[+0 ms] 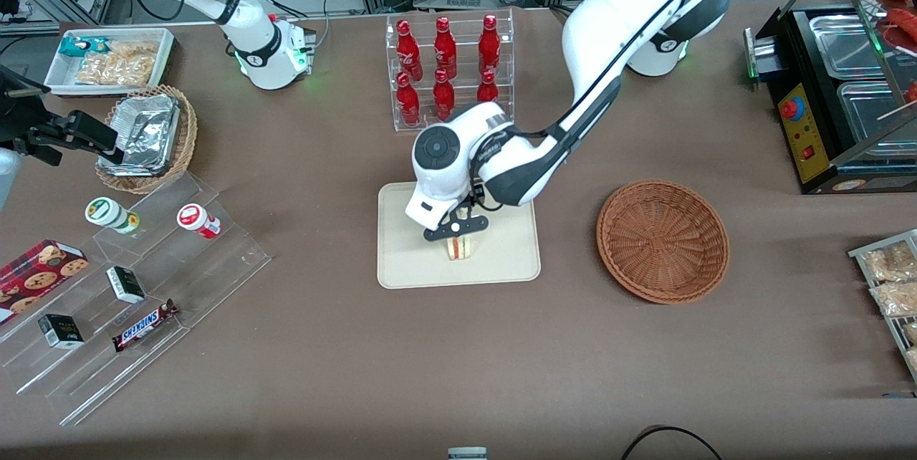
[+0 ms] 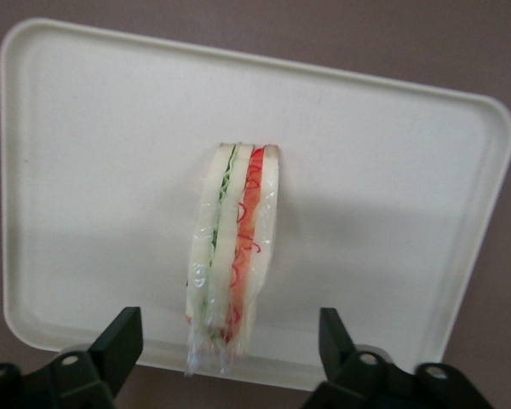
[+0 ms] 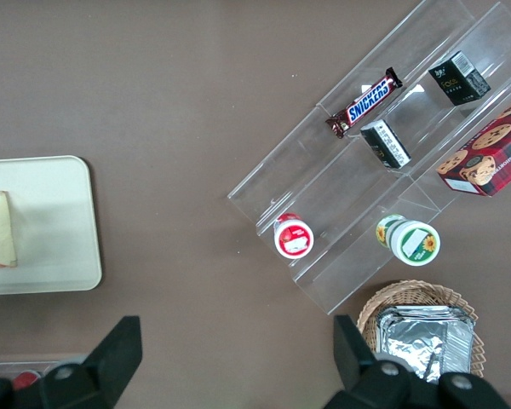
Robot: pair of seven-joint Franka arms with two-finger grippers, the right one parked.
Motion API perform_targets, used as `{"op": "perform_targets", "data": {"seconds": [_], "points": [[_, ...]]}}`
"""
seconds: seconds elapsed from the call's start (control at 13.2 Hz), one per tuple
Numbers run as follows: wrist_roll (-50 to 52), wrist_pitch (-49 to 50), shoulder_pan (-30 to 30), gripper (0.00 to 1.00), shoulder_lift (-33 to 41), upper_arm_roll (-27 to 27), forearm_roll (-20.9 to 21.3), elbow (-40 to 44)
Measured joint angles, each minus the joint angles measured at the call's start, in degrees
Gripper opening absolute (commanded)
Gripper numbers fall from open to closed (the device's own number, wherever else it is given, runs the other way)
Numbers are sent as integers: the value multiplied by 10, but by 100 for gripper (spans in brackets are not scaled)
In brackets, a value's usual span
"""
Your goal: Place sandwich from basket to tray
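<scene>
Sandwich (image 2: 230, 264): one triangular wedge, pale bread, green and red filling layers along the cut edge, in clear wrap. It stands on edge on the tray (image 2: 85, 170), about midway along it and slightly toward the rim farther from the front camera. Also seen in the front view (image 1: 461, 247) and, at the picture's edge, in the right wrist view (image 3: 0, 230).

My pincer (image 2: 230, 345): directly above the sandwich, fingers (image 2: 119, 341) spread wide, one on each side of the wedge and clear of it. Nothing held. In the front view it (image 1: 458, 229) hangs just over the sandwich.

Tray: cream-beige, rectangular, rounded corners, low rim (image 1: 401, 259). It lies flat on the brown bench (image 1: 458, 360), near the middle.

Basket (image 1: 663, 239): round, reddish-brown wicker, shallow. It sits beside the tray toward the working arm's end of the bench, apart from it. No contents visible.

Bottle rack (image 1: 450, 73): clear acrylic, six red bottles in two tiers, farther from the front camera than the tray.

Stepped acrylic display (image 1: 136, 281): toward the parked arm's end. It holds a Snickers bar (image 1: 145, 324), two small dark boxes, two round-lidded cups and a cookie box (image 1: 39, 270).

Tan wicker basket (image 1: 185, 151): holds foil containers, toward the parked arm's end.

White bin (image 1: 111, 60): snack packets inside, farther from the front camera than the tan basket.
</scene>
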State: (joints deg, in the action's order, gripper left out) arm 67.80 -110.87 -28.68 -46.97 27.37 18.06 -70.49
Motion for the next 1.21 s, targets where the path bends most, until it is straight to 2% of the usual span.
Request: {"op": "perform_targets", "data": {"seconds": [0.38,0.68,0.98,1.21], "points": [[1,73,21,100,74,-7,0,1],[-4,138,83,100,106,-8,0,-8],[-20,140,129,100,157,-8,0,-77],[-69,138,165,100,212,-8,-1,-149]]}}
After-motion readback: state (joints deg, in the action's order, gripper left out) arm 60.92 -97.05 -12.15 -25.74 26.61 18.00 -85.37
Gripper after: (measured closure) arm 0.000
